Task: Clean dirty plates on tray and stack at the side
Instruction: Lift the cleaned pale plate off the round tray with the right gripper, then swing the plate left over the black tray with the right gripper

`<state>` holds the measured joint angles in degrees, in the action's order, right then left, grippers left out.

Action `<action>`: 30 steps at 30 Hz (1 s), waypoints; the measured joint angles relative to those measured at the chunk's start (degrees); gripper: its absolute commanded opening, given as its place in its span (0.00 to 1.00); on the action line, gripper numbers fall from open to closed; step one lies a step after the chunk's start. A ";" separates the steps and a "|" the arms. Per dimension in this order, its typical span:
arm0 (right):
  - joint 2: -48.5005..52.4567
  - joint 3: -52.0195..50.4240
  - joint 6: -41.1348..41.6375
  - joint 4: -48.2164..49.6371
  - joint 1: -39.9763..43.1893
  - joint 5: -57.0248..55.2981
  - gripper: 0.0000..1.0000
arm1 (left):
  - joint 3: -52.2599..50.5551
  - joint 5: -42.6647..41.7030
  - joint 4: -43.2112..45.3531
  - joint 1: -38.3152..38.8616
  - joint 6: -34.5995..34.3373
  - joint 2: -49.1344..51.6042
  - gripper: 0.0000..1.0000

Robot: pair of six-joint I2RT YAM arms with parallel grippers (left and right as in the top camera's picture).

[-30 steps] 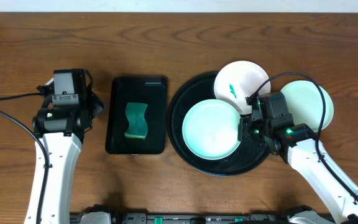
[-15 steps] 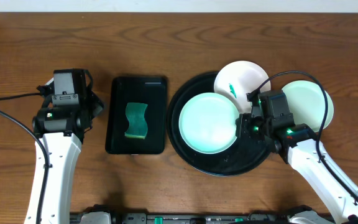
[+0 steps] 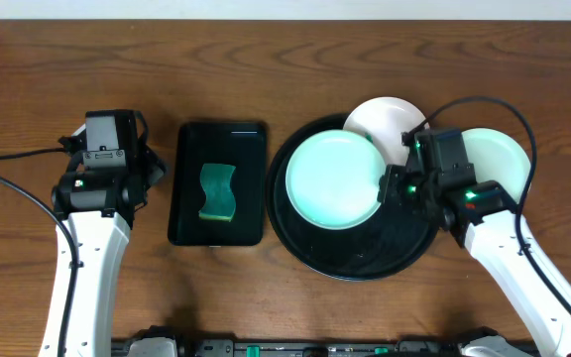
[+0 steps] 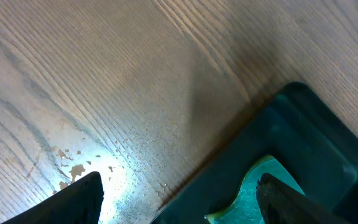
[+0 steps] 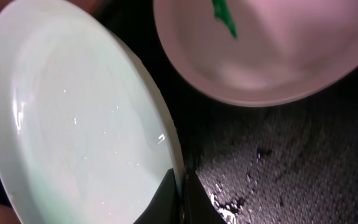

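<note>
My right gripper (image 3: 387, 188) is shut on the right rim of a pale mint-green plate (image 3: 332, 180), holding it tilted over the round black tray (image 3: 365, 253). The wrist view shows both fingers pinching that rim (image 5: 180, 190) of the clean-looking mint plate (image 5: 73, 124). A white plate (image 3: 383, 121) with a green smear (image 5: 224, 17) rests at the tray's far rim, partly covered. A second mint plate (image 3: 499, 159) lies right of the tray, partly behind my right arm. My left gripper (image 3: 109, 129) is open over bare table at the far left, holding nothing.
A rectangular black tray (image 3: 216, 183) holding a green sponge (image 3: 218, 191) lies between my left arm and the round tray. In the left wrist view its corner (image 4: 303, 137) and the sponge (image 4: 253, 190) sit beside my right finger. Water drops glisten on the round tray (image 5: 303, 168).
My right gripper has carried the mint plate toward the tray's far side, so it now covers part of the white plate. The left arm has stayed still.
</note>
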<state>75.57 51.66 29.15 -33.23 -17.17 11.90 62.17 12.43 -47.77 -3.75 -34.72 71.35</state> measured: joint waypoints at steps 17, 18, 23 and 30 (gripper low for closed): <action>11.47 15.93 3.76 -0.81 -8.76 -4.66 0.01 | 0.00 0.00 0.00 0.00 0.00 0.00 0.80; 12.33 16.26 3.76 0.15 -9.27 -4.76 0.01 | 0.00 0.00 0.00 0.00 0.00 0.00 0.80; 15.69 17.11 3.93 7.45 -12.76 -5.68 0.01 | 0.00 0.00 0.00 0.00 0.00 0.00 0.80; 21.46 17.53 5.79 15.96 -19.67 -10.23 0.01 | 0.00 0.00 0.02 0.00 0.00 0.00 0.80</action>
<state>97.03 69.19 34.94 -17.28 -36.84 1.67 62.17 12.43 -47.75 -3.75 -34.72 71.35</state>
